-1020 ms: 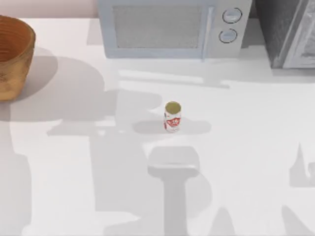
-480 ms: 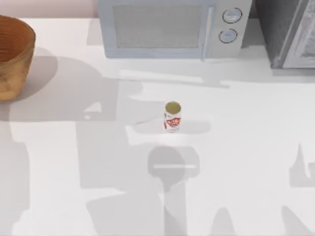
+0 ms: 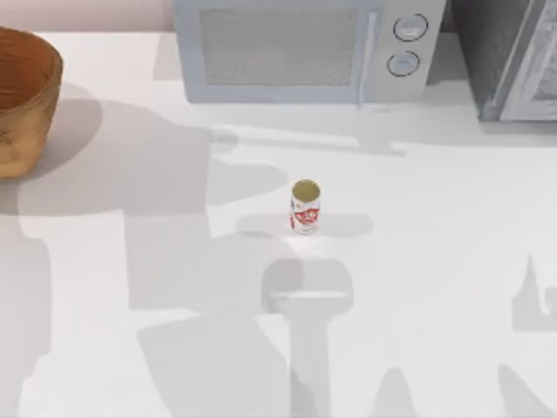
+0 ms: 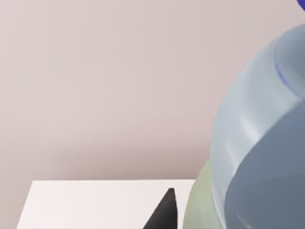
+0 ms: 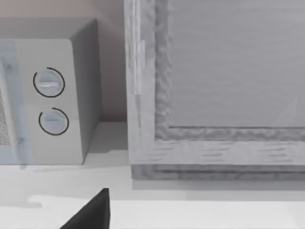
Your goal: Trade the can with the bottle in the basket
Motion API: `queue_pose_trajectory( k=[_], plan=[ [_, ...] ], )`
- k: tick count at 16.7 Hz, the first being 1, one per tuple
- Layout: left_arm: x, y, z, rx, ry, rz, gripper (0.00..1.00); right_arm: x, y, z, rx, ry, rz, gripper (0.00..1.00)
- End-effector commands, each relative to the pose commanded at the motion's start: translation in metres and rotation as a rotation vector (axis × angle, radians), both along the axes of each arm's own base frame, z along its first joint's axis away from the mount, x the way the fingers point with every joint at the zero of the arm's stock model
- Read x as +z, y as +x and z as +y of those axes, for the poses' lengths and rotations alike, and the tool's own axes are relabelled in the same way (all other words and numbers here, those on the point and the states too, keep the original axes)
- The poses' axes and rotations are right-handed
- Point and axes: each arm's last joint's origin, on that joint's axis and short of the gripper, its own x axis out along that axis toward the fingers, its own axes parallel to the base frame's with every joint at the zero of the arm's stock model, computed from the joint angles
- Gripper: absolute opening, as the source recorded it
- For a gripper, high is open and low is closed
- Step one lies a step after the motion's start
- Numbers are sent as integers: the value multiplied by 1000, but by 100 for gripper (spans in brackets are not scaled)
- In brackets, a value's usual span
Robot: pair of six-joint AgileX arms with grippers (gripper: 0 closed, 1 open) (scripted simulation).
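Top view: can (image 3: pixel 305 207) standing upright out in the open around the middle of the white table (image 3: pixel 452 287), gold top showing. Basket (image 3: pixel 24 96) way over at the far left edge, half cut off, well apart from the can. Microwave (image 3: pixel 300 48) along the back, a grey cabinet-looking thing (image 3: pixel 513 61) in the back right corner.

Left wrist view: bottle (image 4: pixel 259 143) huge and close up, blue clear plastic, tilted, up off the table with the pinkish wall (image 4: pixel 105 81) behind. Dark tip of the left gripper (image 4: pixel 164 214) right against it, so closed around the bottle by the look of it.

Right wrist view: looking at the microwave's two dials and the grey cabinet. Just one dark tip of the right gripper (image 5: pixel 90 212) poking in above the table, nothing seen in it. Can't tell how wide it's set.
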Motion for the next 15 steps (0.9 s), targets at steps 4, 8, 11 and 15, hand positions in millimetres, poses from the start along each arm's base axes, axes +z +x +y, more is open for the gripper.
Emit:
queue_pose_trajectory(
  k=[4,8,11,15],
  plan=[
    [0,0,0,0,0,0,38,0,0,0,0,0,0,100],
    [0,0,0,0,0,0,68,0,0,0,0,0,0,100],
    [0,0,0,0,0,0,90,0,0,0,0,0,0,100],
    [0,0,0,0,0,0,100,0,0,0,0,0,0,100]
  ],
)
